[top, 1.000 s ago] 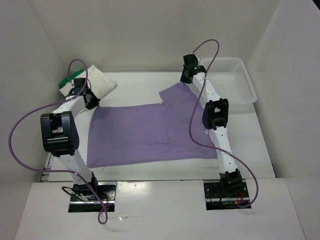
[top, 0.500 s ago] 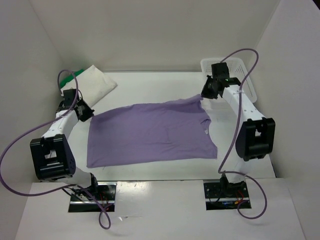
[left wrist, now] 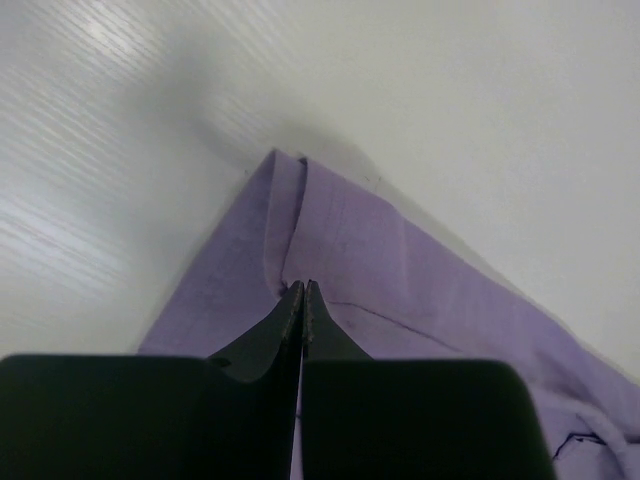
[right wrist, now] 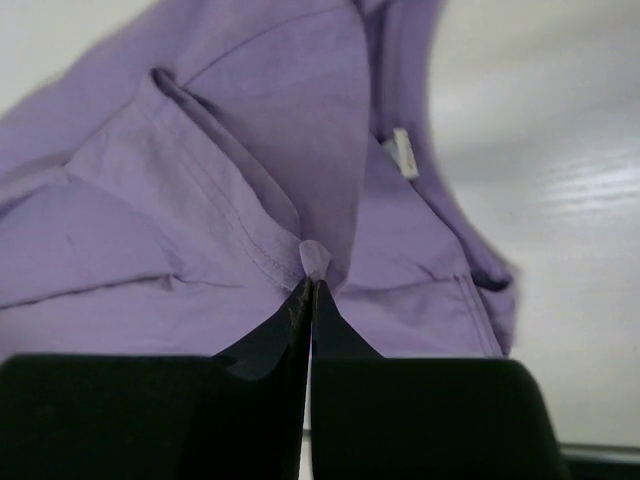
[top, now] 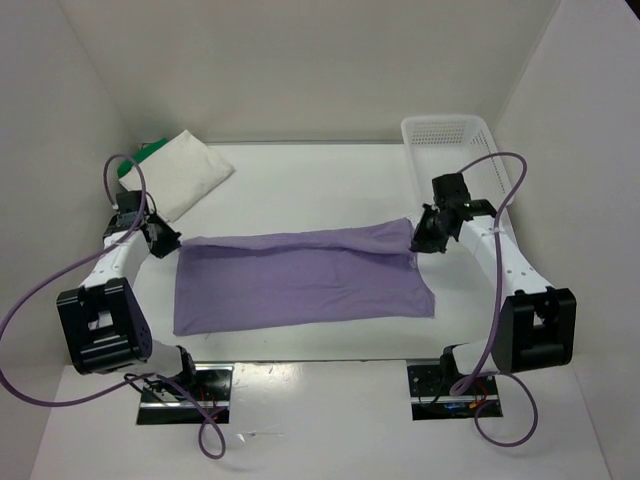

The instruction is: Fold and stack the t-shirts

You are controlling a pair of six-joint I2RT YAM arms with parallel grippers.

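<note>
Close view from the left gripper [left wrist: 302, 290]: its two black fingers meet tip to tip, pinching a raised fold of the pale lavender t-shirt [left wrist: 400, 270]. Beyond the tips the cloth narrows to a doubled-over corner lying on the white worktop [left wrist: 450, 100].

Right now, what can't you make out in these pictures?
Green t-shirt: top view, mostly hidden under the cream-white t-shirt.
Purple t-shirt: top view, lower layer covered by its folded-over half.
White label: right wrist view, too blurred to read.
</note>
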